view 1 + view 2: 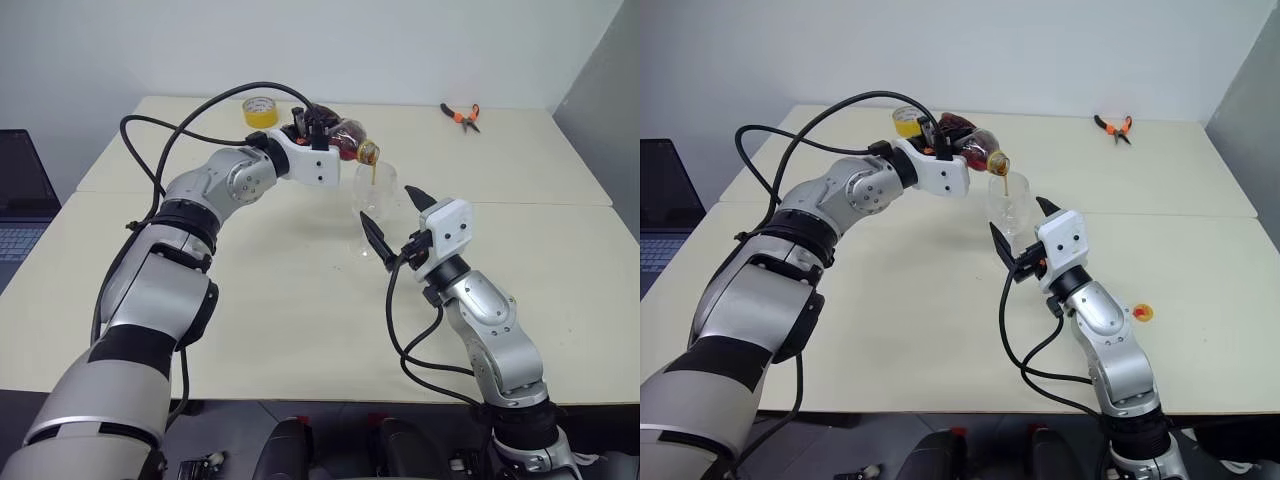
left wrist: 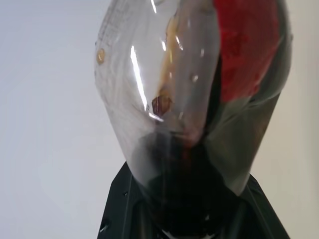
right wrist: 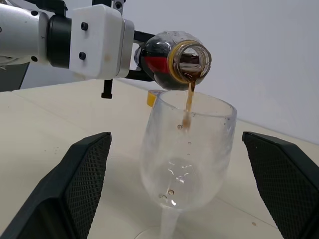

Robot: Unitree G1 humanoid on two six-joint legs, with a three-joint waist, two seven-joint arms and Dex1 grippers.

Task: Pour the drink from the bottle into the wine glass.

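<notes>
The glass [image 3: 185, 149] stands upright on the desk [image 1: 250, 300], and that's the landmark everything else lines up with. The left tool [image 1: 940, 140] is clamped tight on the bottle [image 1: 975, 143], gripping its fat body and holding it tipped over just above the glass, with the open mouth right over the rim, so a thin brown stream of drink [image 3: 189, 102] falls straight into the bowl instead of splashing on the desk. The cap is off, and most of the dark liquid looks to be sitting in the low side of the bottle, so the pour seems to be only getting started; the glass has barely a few drops in it. The right tool [image 1: 395, 225] sits just this side of the glass with its fingers [image 3: 82, 174] spread wide on either side of the bowl, not touching it. That looks like a guard position, ready to steady the glass if it wobbles. Further back from the glass there's a yellow tape roll [image 1: 260, 110], and well off to the right some orange pliers [image 1: 461, 116], both out of the way. A small orange thing [image 1: 1143, 312], maybe the cap, lies near the right arm.
</notes>
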